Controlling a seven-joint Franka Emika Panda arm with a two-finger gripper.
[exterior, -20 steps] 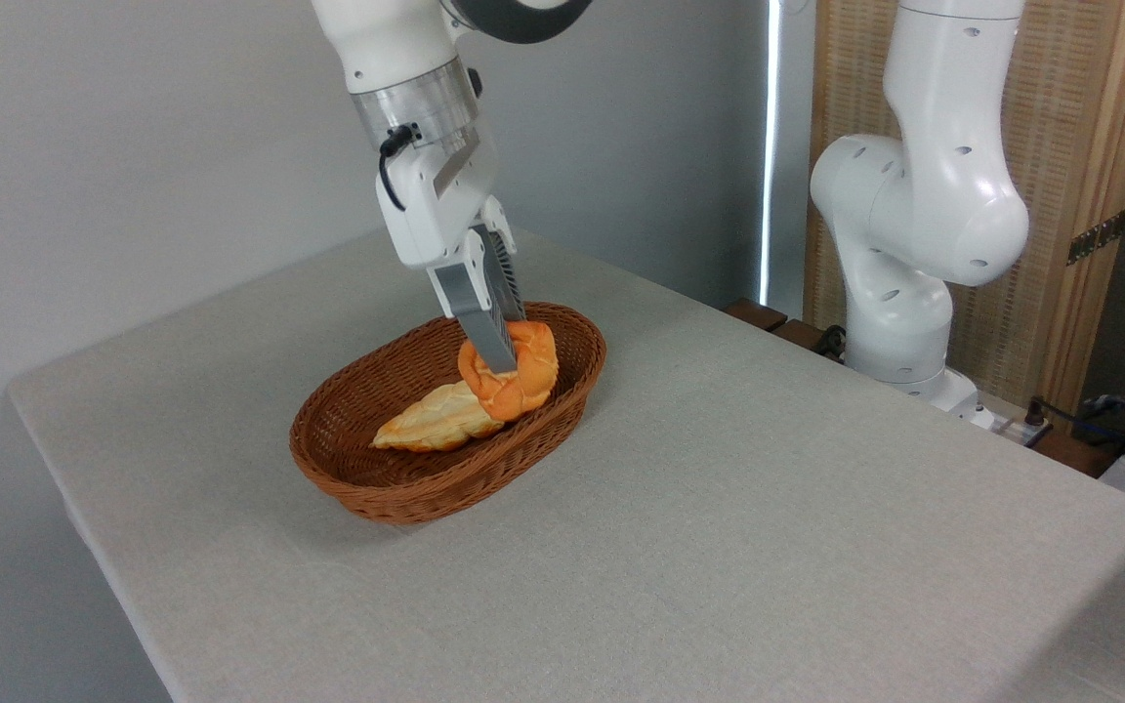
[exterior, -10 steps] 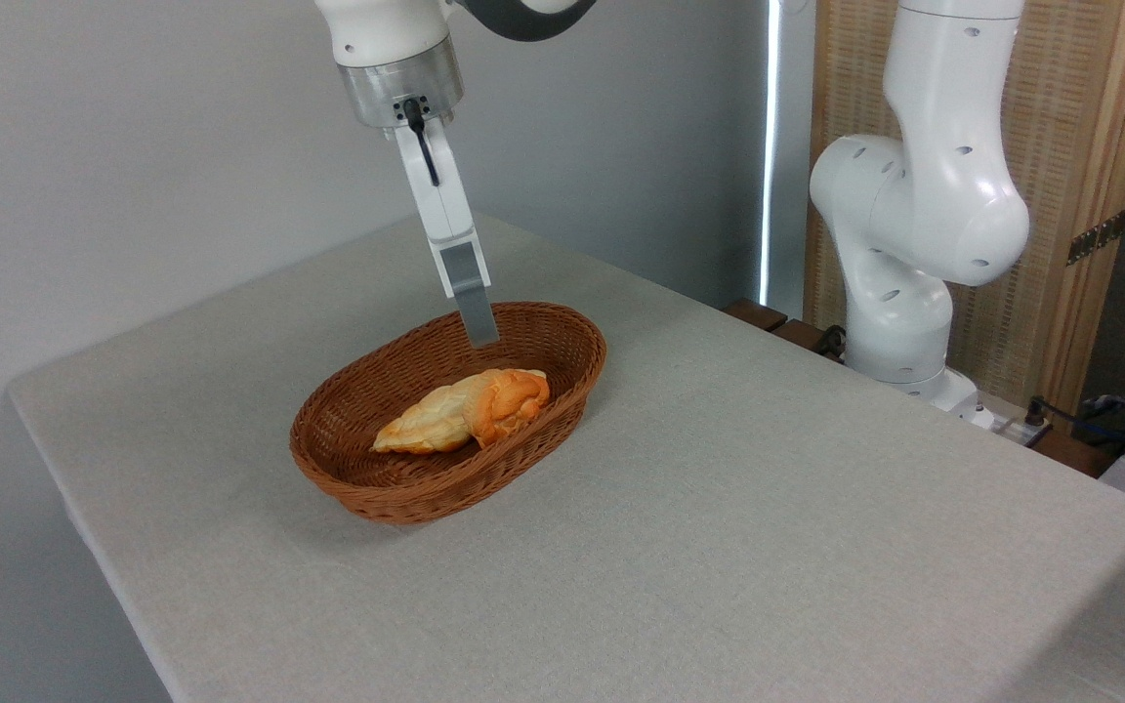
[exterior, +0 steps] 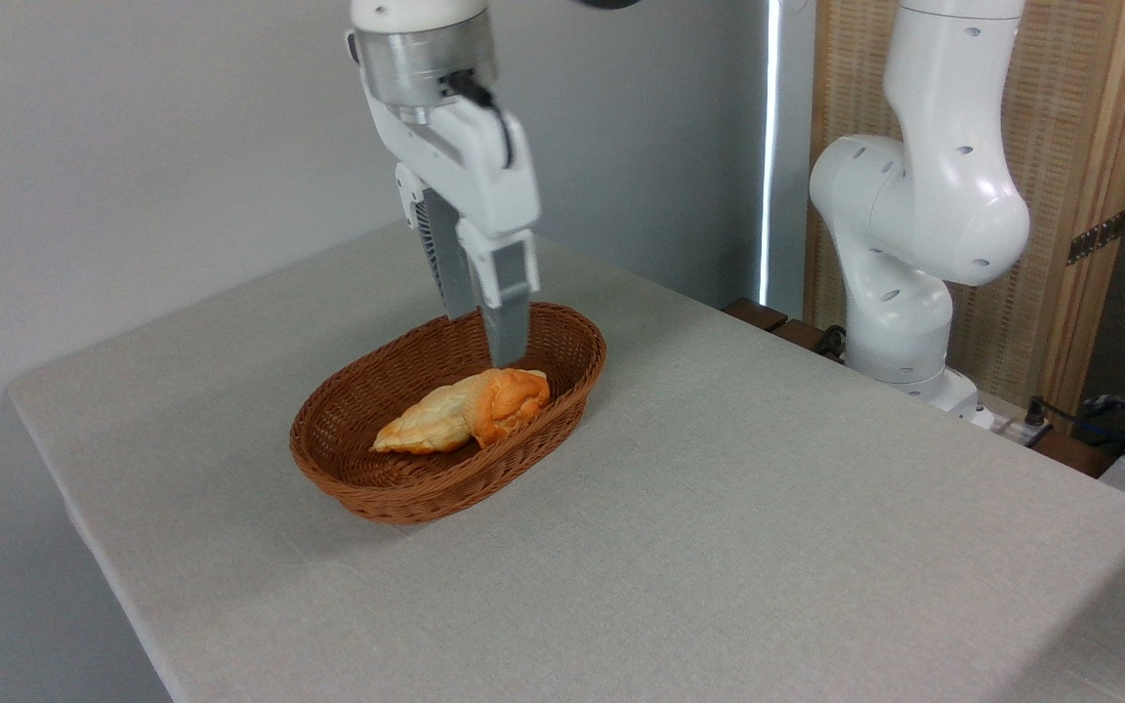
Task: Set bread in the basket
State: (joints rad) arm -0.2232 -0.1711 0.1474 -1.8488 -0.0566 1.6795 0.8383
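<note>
Nearest the camera the grey table (exterior: pixel 719 547) lay bare, and left of centre on it sat the basket (exterior: pixel 396 488), holding the bread (exterior: pixel 514 395) at its right end, lying against the right end of a paler loaf (exterior: pixel 426 425) that stretched toward the basket's left. My gripper (exterior: pixel 484 337) hung just above the bread's far side, gripping nothing, my two fingers (exterior: pixel 507 327) parted with a wide gap between them and their tips over the basket's far rim. Behind, at the right of the frame, my white base (exterior: pixel 899 293) stood past the table's edge before a wooden panel (exterior: pixel 1080 195).
</note>
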